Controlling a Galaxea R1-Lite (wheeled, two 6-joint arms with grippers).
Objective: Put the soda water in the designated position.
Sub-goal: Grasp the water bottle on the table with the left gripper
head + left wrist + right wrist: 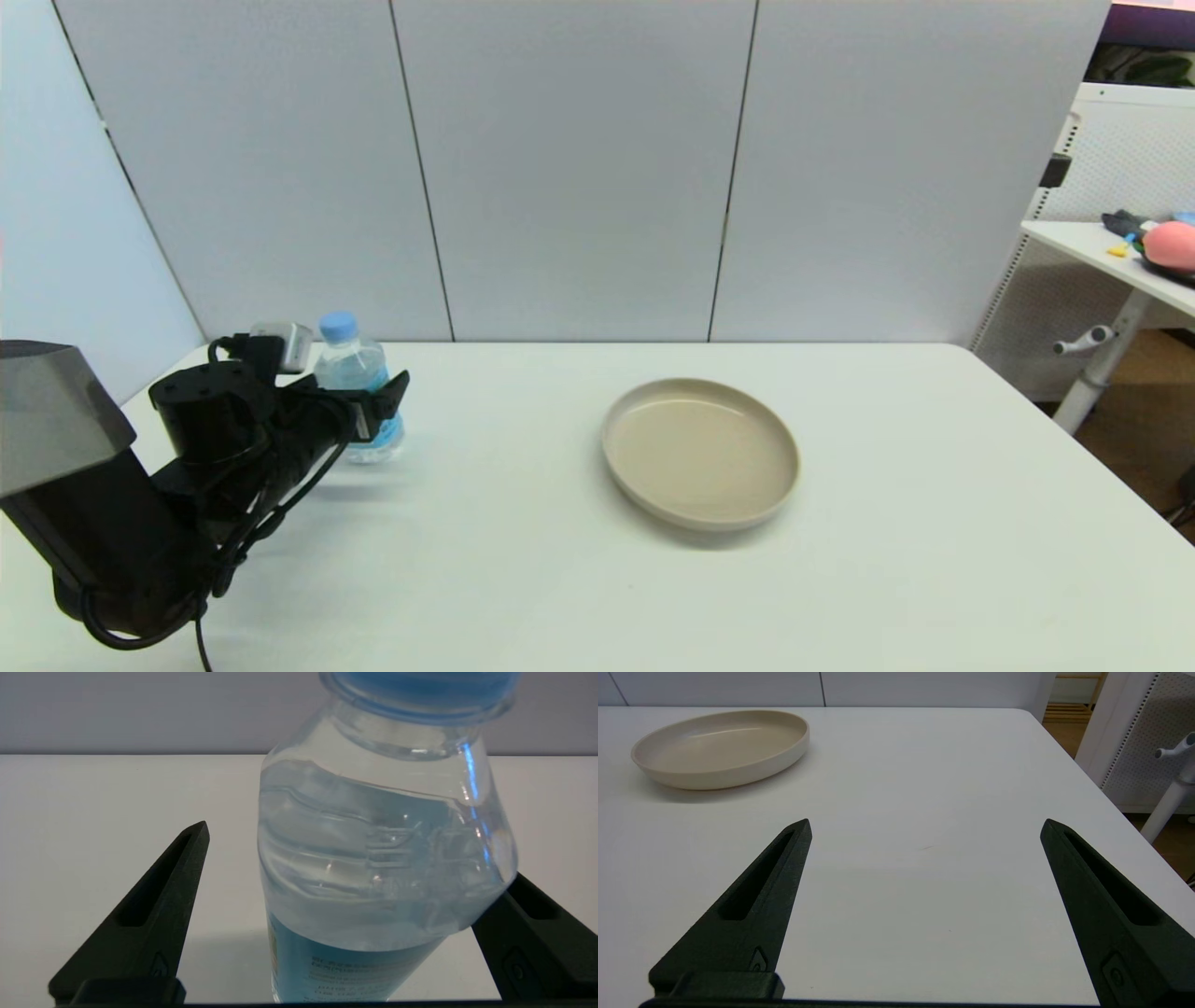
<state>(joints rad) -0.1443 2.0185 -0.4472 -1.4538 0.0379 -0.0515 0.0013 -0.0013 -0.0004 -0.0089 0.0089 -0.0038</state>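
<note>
White table (523,579) under me, grey panels behind. Left gripper (378,411) spread, straddling bottle (359,397) at far-left; one finger (154,914) apart, other seeming to touch. Am centring before squeezing, high on label, keeping it upright. Plate (700,511) mid-table, likely target. Right gripper (924,830) idling, spread, near plate.

Bright even light (soft shadows), bottle (383,858) blurred.

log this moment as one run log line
left gripper: open, straddling soda water | bottle: upright on table, left of plate | plate: empty | right gripper: open, idle over table
</note>
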